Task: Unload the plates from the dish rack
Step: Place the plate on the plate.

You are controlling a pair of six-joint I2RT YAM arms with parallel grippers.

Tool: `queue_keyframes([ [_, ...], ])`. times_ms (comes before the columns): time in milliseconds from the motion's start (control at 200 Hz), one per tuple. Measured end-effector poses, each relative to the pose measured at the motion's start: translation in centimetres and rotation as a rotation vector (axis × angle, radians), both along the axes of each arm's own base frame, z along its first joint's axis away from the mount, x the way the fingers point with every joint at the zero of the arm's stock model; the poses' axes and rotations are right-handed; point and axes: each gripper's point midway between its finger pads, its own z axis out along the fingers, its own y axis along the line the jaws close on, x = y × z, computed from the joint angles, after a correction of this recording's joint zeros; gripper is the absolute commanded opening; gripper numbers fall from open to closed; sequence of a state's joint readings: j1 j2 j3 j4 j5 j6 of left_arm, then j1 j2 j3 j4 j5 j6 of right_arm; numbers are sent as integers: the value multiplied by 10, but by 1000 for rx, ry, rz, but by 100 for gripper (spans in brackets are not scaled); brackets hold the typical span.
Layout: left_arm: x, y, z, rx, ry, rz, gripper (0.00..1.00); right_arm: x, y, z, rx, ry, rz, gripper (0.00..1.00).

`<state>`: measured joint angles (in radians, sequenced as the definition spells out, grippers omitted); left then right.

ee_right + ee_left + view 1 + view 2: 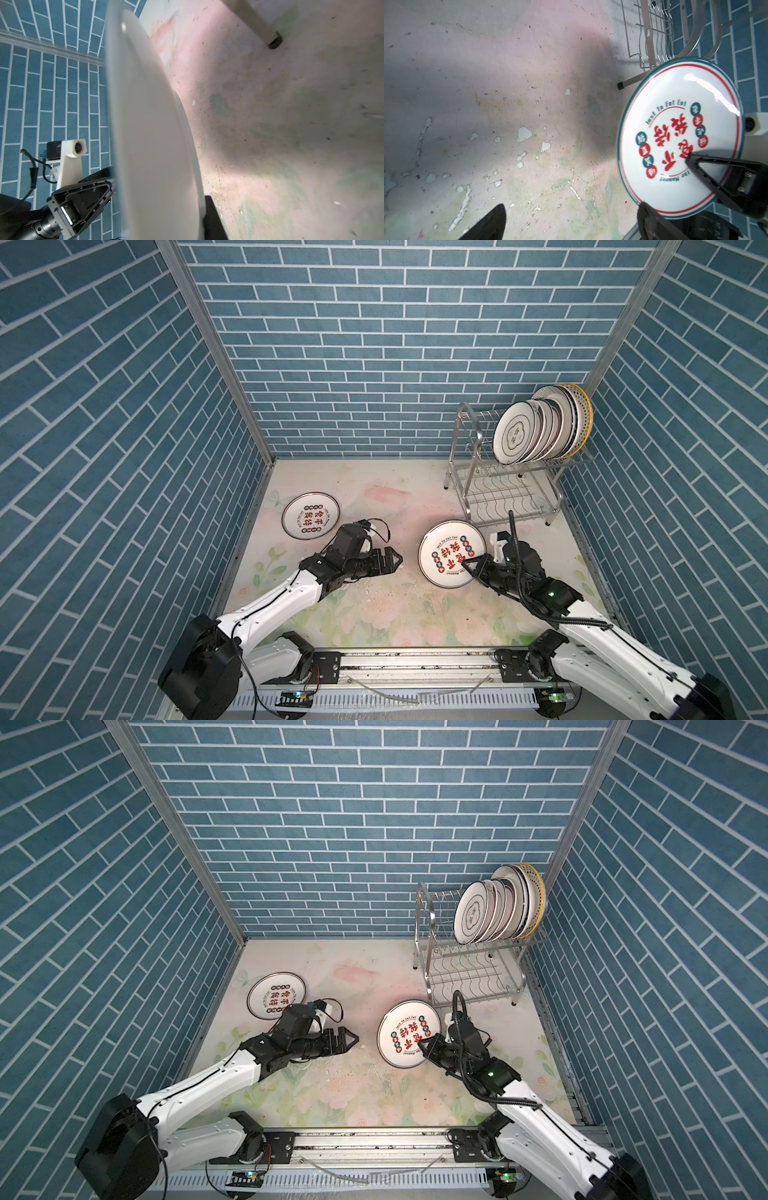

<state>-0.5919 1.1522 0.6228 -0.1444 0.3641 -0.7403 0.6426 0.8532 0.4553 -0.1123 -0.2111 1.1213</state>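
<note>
Your right fingers (471, 567) are pinching a tilted plate (444, 547) (dish rack (478, 448) just beside, at one o'clock); left fingers (392, 560) are hanging wide apart, empty.

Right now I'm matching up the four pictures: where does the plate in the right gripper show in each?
Top view: held plate, lower centre-right.
Top view: held plate, lower centre.
Left wrist: held plate, right side, face showing.
Right wrist: held plate, middle, white back showing.
Landmark: dish rack, just beyond it.
</note>
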Motion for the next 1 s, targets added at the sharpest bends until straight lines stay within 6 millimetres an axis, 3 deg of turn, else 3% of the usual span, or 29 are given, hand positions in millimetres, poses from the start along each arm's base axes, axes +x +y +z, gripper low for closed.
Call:
queue_keyframes([
  [255,13,9,2,-72,21,85,99,26,45,-9,134,31,28,0],
  [465,28,20,5,-125,16,150,97,29,71,-7,216,39,67,0],
  [710,36,20,4,-172,12,172,82,33,100,9,313,38,111,0],
  [870,43,22,11,-201,-5,187,64,35,116,19,362,25,137,0],
  [1000,45,25,11,-211,-9,198,48,35,120,15,371,31,146,0],
])
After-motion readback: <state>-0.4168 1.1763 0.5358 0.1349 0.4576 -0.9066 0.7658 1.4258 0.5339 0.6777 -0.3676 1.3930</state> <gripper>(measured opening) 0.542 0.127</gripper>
